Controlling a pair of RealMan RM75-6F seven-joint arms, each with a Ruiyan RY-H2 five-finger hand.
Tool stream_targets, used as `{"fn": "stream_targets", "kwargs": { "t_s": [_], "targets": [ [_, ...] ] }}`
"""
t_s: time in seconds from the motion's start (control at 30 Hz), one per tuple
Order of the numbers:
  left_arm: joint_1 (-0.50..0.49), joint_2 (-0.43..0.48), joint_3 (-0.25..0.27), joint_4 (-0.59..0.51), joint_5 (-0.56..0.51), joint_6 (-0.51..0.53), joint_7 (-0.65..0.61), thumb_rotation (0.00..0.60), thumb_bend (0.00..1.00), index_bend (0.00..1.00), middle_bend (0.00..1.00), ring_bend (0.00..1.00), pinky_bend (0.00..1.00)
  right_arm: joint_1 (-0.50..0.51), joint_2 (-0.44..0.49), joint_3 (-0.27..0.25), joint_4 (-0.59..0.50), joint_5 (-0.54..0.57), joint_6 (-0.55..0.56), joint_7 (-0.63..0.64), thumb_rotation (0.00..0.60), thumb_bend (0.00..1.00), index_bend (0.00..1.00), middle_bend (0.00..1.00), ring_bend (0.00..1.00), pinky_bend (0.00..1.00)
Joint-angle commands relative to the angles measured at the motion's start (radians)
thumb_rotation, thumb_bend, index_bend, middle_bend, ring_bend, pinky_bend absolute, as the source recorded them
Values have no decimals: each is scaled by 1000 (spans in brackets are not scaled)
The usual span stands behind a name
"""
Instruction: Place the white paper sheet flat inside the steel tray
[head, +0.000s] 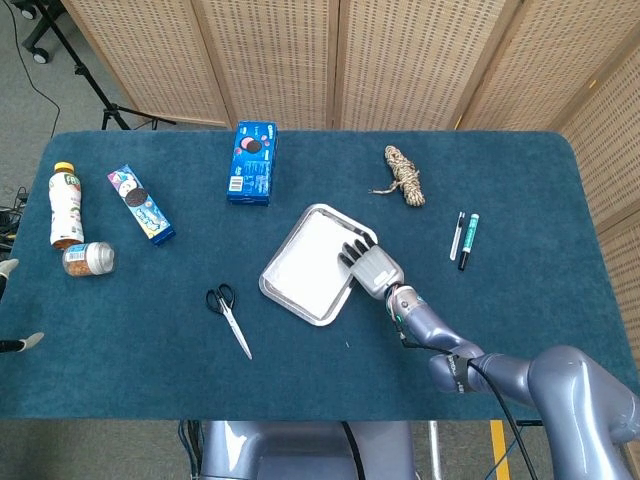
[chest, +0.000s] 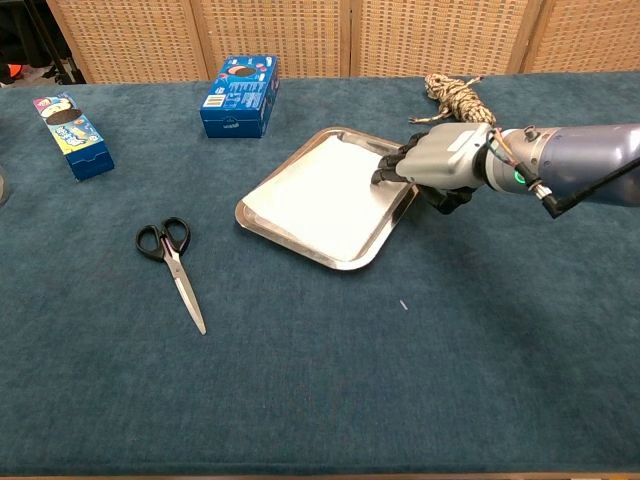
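The steel tray (head: 311, 320) (chest: 346, 263) sits near the middle of the blue table, turned at an angle. The white paper sheet (head: 310, 262) (chest: 320, 195) lies flat inside it, within the rim. My right hand (head: 372, 268) (chest: 442, 163) is at the tray's right edge. Its fingertips (head: 350, 254) (chest: 386, 175) rest on the paper's right border. The thumb stays outside the rim, and the hand holds nothing. My left hand shows only at the left edge of the head view.
Scissors (head: 228, 315) (chest: 172, 262) lie left of the tray. A blue cookie box (head: 251, 162) (chest: 238, 95) and a rope bundle (head: 403, 174) (chest: 458, 98) lie behind it. Two pens (head: 463, 238) are at the right. A snack box (head: 140, 204), bottle (head: 65, 205) and can (head: 88, 259) stand far left.
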Motion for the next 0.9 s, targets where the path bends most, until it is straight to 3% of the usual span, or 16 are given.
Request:
{"fn": "stream_targets", "kwargs": {
  "t_s": [0.03,0.9],
  "targets": [
    [0,1,0,0,0,1,-1,600,0,0,0,0,0,1,-12,7,20,4,-2,-7,600,1000,0,7,0,0],
    [0,3,0,0,-1,-1,-8,600,0,0,0,0,0,-1,-33,39,64,-56,8,-11,600,1000,0,7,0,0]
  ]
}}
